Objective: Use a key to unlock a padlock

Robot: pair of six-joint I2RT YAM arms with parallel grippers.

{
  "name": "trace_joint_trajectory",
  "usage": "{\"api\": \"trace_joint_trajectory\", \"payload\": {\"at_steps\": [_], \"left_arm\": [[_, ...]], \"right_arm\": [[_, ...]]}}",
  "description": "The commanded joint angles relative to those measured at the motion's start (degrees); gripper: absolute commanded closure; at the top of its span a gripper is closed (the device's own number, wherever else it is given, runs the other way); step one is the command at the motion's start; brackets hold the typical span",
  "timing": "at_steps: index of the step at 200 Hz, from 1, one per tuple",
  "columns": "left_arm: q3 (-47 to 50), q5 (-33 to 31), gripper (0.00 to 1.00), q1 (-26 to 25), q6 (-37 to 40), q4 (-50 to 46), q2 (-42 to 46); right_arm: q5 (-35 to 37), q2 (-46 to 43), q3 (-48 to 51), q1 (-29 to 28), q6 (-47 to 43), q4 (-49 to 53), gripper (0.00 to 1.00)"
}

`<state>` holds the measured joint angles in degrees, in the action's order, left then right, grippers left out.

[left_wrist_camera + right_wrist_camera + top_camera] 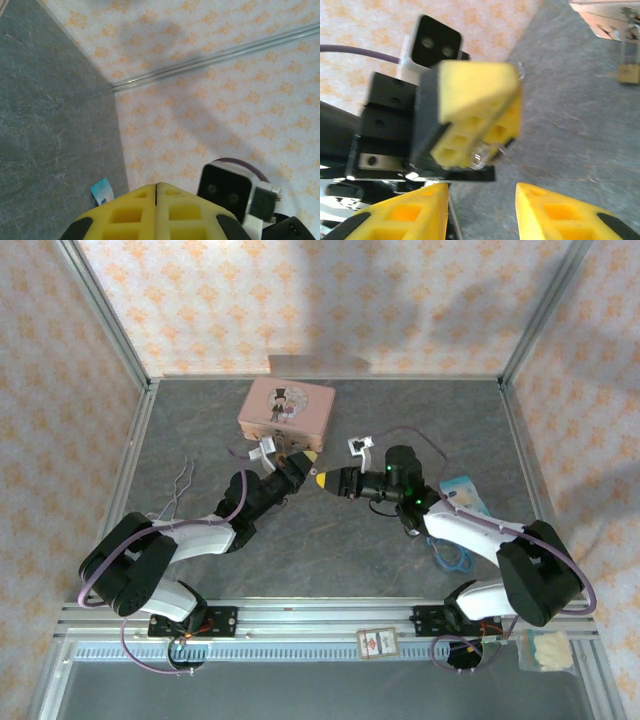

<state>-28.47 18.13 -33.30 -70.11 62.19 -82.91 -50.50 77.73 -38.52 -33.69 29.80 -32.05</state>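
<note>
Two states: left hand pressed together, right hand spread; right wrist shows padlock.

We take this for a robot test cell in a lab, not a lived-in room. The worktop is a grey, stone-patterned sheet boxed in by bare aluminium posts, with a slotted rail along its near edge. The walls are flat panels printed with an orange floral pattern, joined by a metal strip, so we read them as a backdrop. The left arm and right arm are bolted to that rail. We also see a loose purple cable, a wrist camera, and yellow, moulded-looking fingers.
</note>
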Motion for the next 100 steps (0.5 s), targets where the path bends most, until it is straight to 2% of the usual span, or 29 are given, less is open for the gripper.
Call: {"api": "trace_joint_trajectory", "payload": {"at_steps": [1,33,100], "left_arm": [[-0.18,2.14,1.0,-0.8,2.21,2.13,0.26],[-0.45,2.76,1.0,-1.33,2.0,3.28,0.2],[0.04,3.85,1.0,-2.55,-0.44,7.42,0.21]], "right_arm": [[-3.29,0.66,-0.04,0.07,2.97,-7.56,0.63],[-3.2,2.22,-0.54,0.11,3.17,-7.6,0.67],[-1.44,3.86,-0.19,0.12,3.59,-9.15,0.67]]}}
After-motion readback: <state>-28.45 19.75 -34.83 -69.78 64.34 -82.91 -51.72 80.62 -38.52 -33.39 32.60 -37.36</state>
